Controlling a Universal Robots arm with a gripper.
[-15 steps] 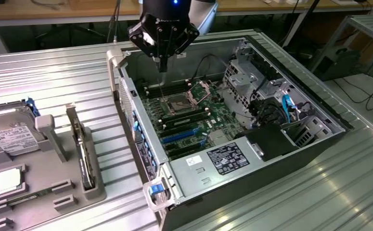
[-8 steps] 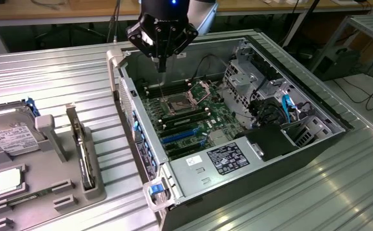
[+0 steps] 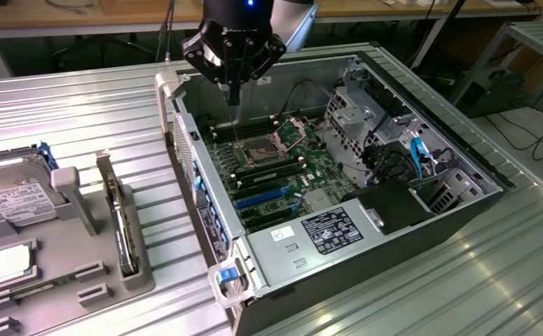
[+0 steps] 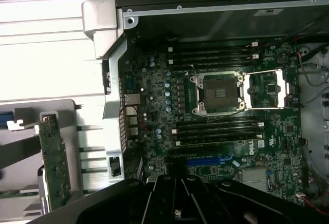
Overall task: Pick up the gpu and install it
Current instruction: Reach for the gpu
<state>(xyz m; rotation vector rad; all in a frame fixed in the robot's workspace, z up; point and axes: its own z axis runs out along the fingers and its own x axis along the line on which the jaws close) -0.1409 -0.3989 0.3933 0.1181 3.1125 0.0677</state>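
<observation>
Metal worktop [image 3: 84, 105] carries an open computer case [image 3: 450, 119]; my tool [image 3: 234, 98] hangs over it, closed tight, holding nothing. Its wall [image 3: 195, 168] stands between my tool and the gpu [image 3: 122, 224] in a gray tray [image 3: 66, 280].

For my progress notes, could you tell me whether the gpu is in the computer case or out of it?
Out: the gpu stands on edge in the grey holder beside the case, apart from the gripper.
</observation>
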